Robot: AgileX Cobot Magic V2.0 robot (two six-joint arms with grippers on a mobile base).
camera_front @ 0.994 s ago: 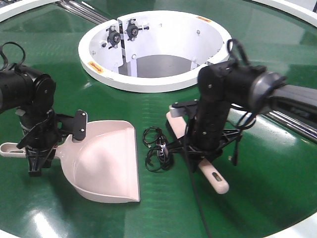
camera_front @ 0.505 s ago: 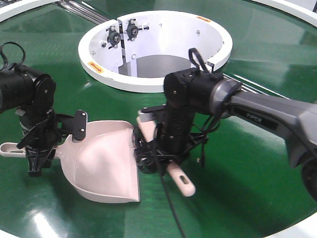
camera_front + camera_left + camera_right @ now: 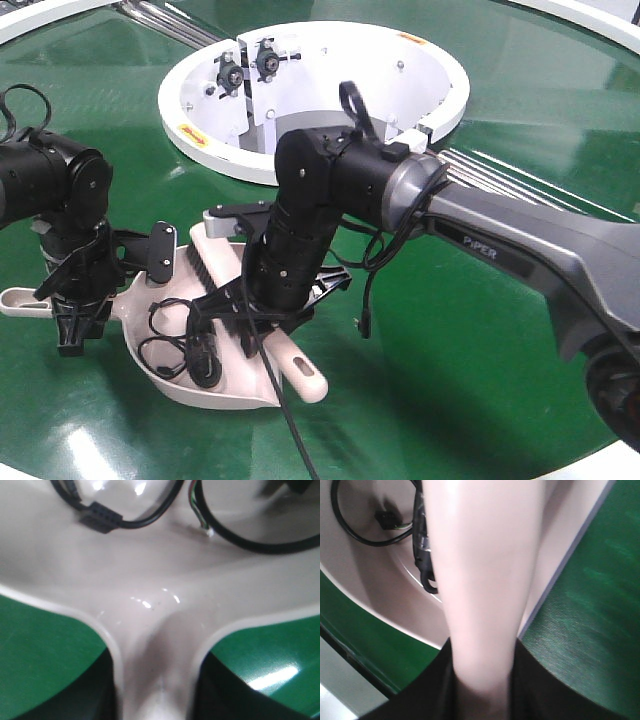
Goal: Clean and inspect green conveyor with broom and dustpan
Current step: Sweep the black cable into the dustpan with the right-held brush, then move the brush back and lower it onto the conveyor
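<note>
The right gripper point(image 3: 258, 318) is clenched on the broom point(image 3: 305, 378) at the lower centre of the front view. In the wrist view its dark fingers press both sides of the pink handle. The broom's bristled head lies across the dustpan point(image 3: 225, 392), and its handle end sticks out past the pan's front edge. A tangle of black cable point(image 3: 172, 340) sits inside the pan beside the bristles. At lower left, the left gripper point(image 3: 72, 318) grasps the dustpan's handle. The pan rests on the green conveyor point(image 3: 450, 330), below the white ring housing point(image 3: 195, 148) at upper centre.
</note>
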